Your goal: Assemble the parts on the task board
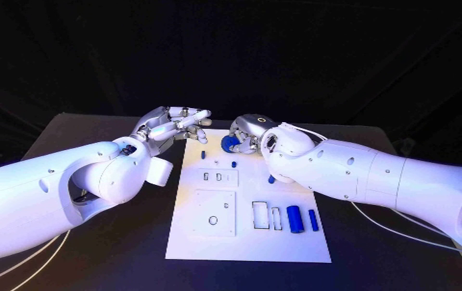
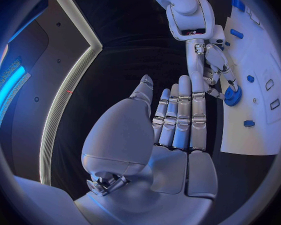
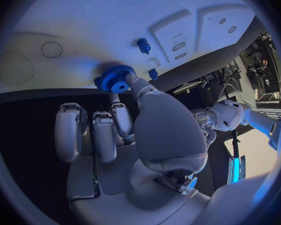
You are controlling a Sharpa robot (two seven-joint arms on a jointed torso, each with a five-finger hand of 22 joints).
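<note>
looks like a robotics lab: black-draped table [image 1: 115,251], dark backdrop, white task board [image 1: 248,241], cables [image 1: 404,221] trailing off the arms.

black table [image 1: 106,251], white task board [image 1: 248,244]

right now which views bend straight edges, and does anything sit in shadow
Both wrist views are fisheye circles: the task board edge curves in them. In the head view edges stay straight; the blue gear sits shaded under the right robot hand.
</note>
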